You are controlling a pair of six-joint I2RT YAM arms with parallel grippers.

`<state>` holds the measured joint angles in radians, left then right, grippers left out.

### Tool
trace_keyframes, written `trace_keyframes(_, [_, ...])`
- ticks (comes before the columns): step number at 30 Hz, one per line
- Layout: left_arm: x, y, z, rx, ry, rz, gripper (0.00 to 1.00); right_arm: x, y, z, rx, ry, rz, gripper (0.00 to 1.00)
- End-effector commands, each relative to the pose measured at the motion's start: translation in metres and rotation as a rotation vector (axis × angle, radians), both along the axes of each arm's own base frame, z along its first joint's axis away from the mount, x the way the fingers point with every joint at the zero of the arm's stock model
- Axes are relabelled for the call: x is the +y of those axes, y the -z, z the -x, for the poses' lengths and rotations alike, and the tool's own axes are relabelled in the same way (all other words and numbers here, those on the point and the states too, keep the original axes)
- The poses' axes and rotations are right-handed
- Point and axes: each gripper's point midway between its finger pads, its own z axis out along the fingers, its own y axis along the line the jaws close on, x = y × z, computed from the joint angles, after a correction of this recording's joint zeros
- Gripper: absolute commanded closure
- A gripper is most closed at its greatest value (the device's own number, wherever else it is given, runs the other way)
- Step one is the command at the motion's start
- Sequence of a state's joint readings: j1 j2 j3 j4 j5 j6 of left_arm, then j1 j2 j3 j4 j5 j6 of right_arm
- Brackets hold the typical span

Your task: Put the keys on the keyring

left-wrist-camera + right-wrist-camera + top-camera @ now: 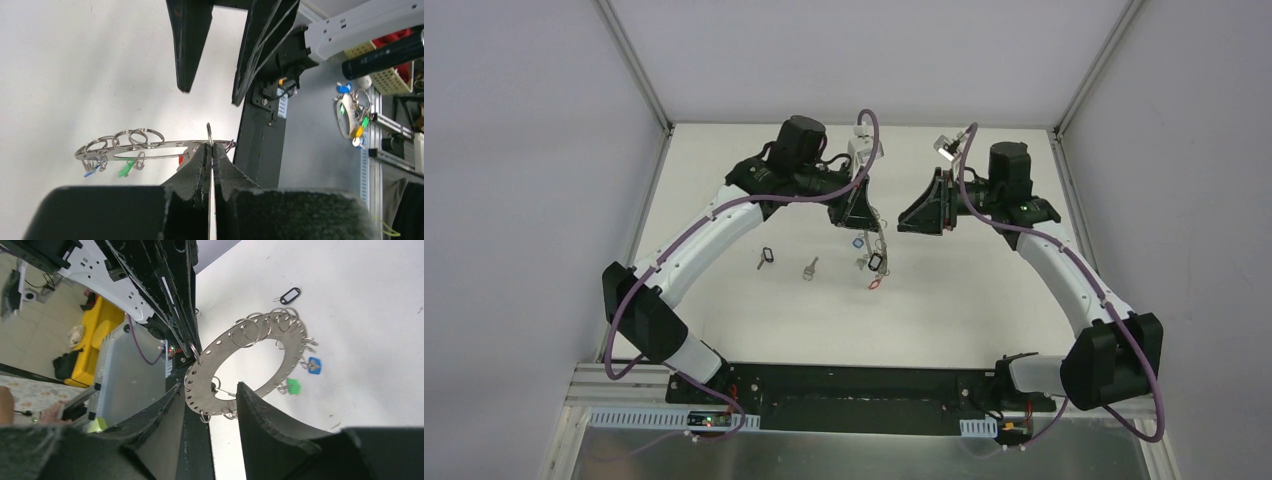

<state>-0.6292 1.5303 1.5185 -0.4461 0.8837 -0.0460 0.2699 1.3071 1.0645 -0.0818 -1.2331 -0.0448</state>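
Your left fingers (pixel 225 172) clamped on the edge of the keyring (pixel 207 367), right fingers (pixel 260 420) apart near its rim, both arms arched inward, wrists facing above the bench (pixel 984 290)

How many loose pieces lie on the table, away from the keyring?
2. A black tag lies on the left; a silver key lies just right of it. Both are left of the keyring. Others may be hidden.

The keyring (pixel 212 357) is silver-grey metal dotted with a row of small holes. On it hang a blue tag (pixel 313 365), a green tag (pixel 294 386) and a red tag (pixel 180 160). Near it, a black tag (pixel 290 295) lies on the white table (pixel 360 315).
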Motion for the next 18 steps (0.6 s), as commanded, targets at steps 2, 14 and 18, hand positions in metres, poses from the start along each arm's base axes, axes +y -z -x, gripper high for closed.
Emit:
trace_keyframes(2, [0.011,0.001,0.024,-0.037,0.099,-0.106,1.0,-0.002,-0.023,0.01,-0.196,-0.05,0.004,0.54])
trace_keyframes(14, [0.002,-0.013,0.042,0.034,0.146,-0.082,1.0,0.02,-0.021,0.042,-0.219,-0.188,0.005,0.61])
trace_keyframes(18, [-0.002,-0.014,0.045,0.051,0.157,-0.069,1.0,0.021,-0.02,0.044,-0.208,-0.197,-0.002,0.63])
